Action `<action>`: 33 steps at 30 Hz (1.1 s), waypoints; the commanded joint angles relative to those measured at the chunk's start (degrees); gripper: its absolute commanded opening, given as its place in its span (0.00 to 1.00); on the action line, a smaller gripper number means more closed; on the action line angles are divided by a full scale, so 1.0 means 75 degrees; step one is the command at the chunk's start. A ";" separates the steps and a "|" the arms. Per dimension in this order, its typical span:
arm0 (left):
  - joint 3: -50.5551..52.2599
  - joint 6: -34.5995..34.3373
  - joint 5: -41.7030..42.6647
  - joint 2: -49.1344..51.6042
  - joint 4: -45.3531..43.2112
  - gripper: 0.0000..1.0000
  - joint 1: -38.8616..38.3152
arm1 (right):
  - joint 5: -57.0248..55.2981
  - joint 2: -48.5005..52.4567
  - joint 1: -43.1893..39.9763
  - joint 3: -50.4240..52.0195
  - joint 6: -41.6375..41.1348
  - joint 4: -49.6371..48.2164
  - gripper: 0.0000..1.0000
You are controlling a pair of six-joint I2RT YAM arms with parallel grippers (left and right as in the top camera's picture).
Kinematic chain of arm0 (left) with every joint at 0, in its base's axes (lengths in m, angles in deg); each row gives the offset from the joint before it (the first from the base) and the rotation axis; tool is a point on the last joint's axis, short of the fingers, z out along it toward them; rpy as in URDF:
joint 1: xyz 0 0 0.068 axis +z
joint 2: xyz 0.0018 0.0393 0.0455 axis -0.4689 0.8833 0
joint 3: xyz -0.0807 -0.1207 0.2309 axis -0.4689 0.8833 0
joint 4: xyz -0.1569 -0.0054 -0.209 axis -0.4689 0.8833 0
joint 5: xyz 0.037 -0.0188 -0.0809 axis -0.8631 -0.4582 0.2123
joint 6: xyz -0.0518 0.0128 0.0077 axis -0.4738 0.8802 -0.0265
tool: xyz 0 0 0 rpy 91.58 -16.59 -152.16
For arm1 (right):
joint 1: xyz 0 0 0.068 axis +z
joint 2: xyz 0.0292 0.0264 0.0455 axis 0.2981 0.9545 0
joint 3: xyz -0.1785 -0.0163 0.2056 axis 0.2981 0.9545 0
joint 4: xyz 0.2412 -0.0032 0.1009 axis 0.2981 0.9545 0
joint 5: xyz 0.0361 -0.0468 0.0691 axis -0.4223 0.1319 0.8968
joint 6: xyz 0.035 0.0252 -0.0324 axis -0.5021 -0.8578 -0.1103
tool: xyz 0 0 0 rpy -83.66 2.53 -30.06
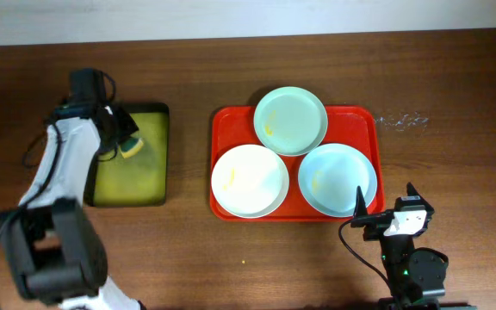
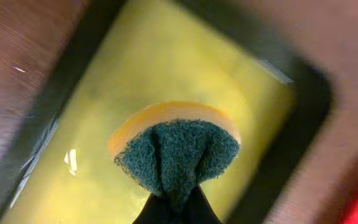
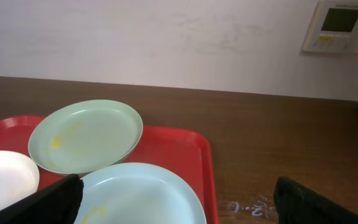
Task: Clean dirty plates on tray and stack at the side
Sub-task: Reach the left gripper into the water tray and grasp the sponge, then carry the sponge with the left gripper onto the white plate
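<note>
So the three dirty plates, a round white plastic plate [image 1: 249,180], a pale mint green one [image 1: 290,120] and a pale blue one [image 1: 337,178], all sit crowded rim to rim on the big bright red plastic tray [image 1: 231,129] mid-desk, each with faint yellowish smears. Nothing's stacked at the side yet. The left hand [image 2: 176,208] is pinching a yellow sponge with a dark green scrubby face [image 2: 178,146], hanging over the small black-rimmed yellow-green tray [image 1: 158,112], well apart from the plates. The right hand [image 1: 386,202] is spread wide, holding nothing, just beside the blue plate. My take: bring the sponge across yellow side down, start on the white plate since it's nearest, and let the right hand steady the rim so the light plate doesn't skate. On writing: no brands or labels on anything. There's a white wall panel with a little screen [image 3: 342,25], but its text is too small to read.
</note>
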 commanded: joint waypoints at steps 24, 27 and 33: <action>0.1035 0.0143 0.1676 -0.0941 0.1125 0.00 -0.3972 | 0.0015 -0.0050 -0.0041 0.0055 -0.0029 0.0035 0.99; 0.1142 -0.0274 0.1684 -0.0111 0.0411 0.00 -0.4596 | 0.0015 -0.0050 -0.0041 0.0055 -0.0029 0.0035 0.99; 0.1142 -0.0420 0.1679 0.0877 -0.0213 0.00 -0.5115 | 0.0015 -0.0052 -0.0041 0.0055 -0.0029 0.0035 0.99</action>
